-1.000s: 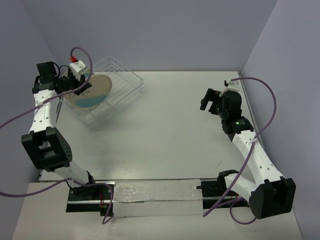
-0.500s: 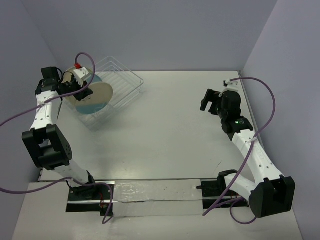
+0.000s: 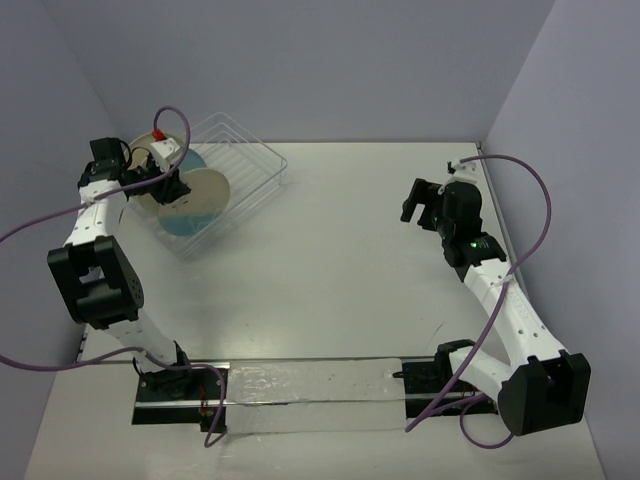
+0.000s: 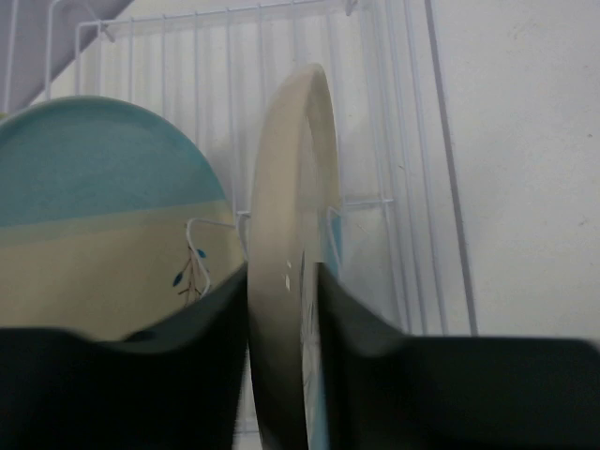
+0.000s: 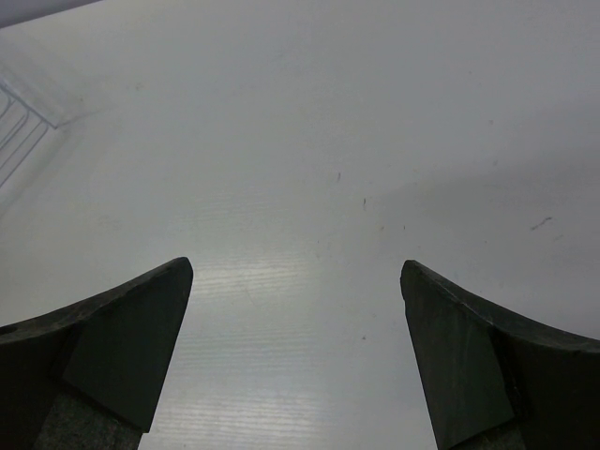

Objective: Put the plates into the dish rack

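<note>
Dark fingers [image 4: 187, 347] of the left pincer [image 4: 283, 291] fill the bottom of the wrist view. They hide the lower rim of the plate between them and the lower edge of a second plate [image 4: 94, 206]. The left pincer is opening around the plate, which stands upright and edge-on between the fingers, cream with a sliver of blue on its right face. Whether its rim rests on the wires cannot be told. The second plate, blue above and cream below with a dark sprig, stands just left of the pincer inside the dish rack [image 4: 375, 103]. Rack wires run ahead and to the right of the pincer, with bare desk [image 4: 525, 187] past the rack's right edge. The right pincer [image 5: 295, 272] grips nothing. Its fingers are spread wide over open desk, well apart from the rack, whose corner shows at its far left.
</note>
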You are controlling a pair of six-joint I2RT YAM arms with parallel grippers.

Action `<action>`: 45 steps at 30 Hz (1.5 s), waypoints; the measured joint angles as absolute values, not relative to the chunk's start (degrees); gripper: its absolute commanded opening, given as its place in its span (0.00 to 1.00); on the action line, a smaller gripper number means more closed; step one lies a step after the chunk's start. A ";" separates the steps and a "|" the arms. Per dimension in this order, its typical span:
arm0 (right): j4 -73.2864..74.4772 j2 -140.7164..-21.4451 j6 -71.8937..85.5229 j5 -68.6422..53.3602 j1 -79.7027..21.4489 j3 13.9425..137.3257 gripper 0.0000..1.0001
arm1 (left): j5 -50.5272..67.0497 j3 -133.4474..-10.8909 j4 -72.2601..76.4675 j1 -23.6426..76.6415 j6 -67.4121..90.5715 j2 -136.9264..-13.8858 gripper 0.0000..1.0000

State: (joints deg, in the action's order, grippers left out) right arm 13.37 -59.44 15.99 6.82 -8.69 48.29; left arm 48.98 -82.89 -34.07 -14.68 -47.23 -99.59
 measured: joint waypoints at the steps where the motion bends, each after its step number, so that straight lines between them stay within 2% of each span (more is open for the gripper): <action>1: 13.37 -59.44 15.99 6.85 -8.69 48.29 1.00 | 48.99 -82.89 -33.47 -14.70 -47.43 -99.68 0.60; 5: 13.39 -59.44 15.99 6.90 -8.64 48.29 1.00 | 48.22 -82.89 -32.21 -14.68 -47.70 -100.30 0.81; 11: 13.45 -59.31 15.99 6.90 -8.62 48.29 1.00 | 45.83 -83.42 -31.78 -14.68 -46.21 -100.51 0.91; 13: 13.53 -59.23 15.99 6.90 -8.62 48.29 1.00 | 45.20 -83.71 -31.11 -14.68 -45.51 -100.47 0.98; 20: 13.79 -58.10 16.69 6.94 -8.62 48.31 1.00 | 35.58 -83.71 -22.64 -14.61 -35.32 -96.77 0.99; 25: 13.82 -57.02 20.24 8.50 -8.60 48.47 1.00 | 24.92 -84.21 -11.06 -14.03 -19.35 -88.86 0.99; 28: 14.07 -56.19 24.23 13.23 -8.60 48.47 1.00 | 18.30 -88.48 -8.03 -12.96 -7.94 -85.97 0.99; 34: 15.07 -54.52 31.04 21.63 -8.58 48.06 1.00 | 5.65 -96.23 -4.83 -2.29 9.48 -84.91 0.99; 37: 15.27 -53.18 33.16 24.08 -8.58 46.43 1.00 | 0.22 -89.98 -2.55 7.85 14.41 -82.70 0.99; 42: 16.42 -51.36 36.57 26.53 -8.59 44.02 1.00 | -3.98 -63.89 4.55 22.54 20.05 -74.47 0.99; 45: 16.39 -50.21 38.08 27.91 -8.60 43.29 1.00 | -6.01 -54.95 4.55 28.19 21.06 -73.38 0.99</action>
State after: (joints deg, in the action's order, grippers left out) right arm 16.39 -50.21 38.08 27.91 -8.60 43.29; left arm -6.01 -54.95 4.55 28.19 21.06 -73.38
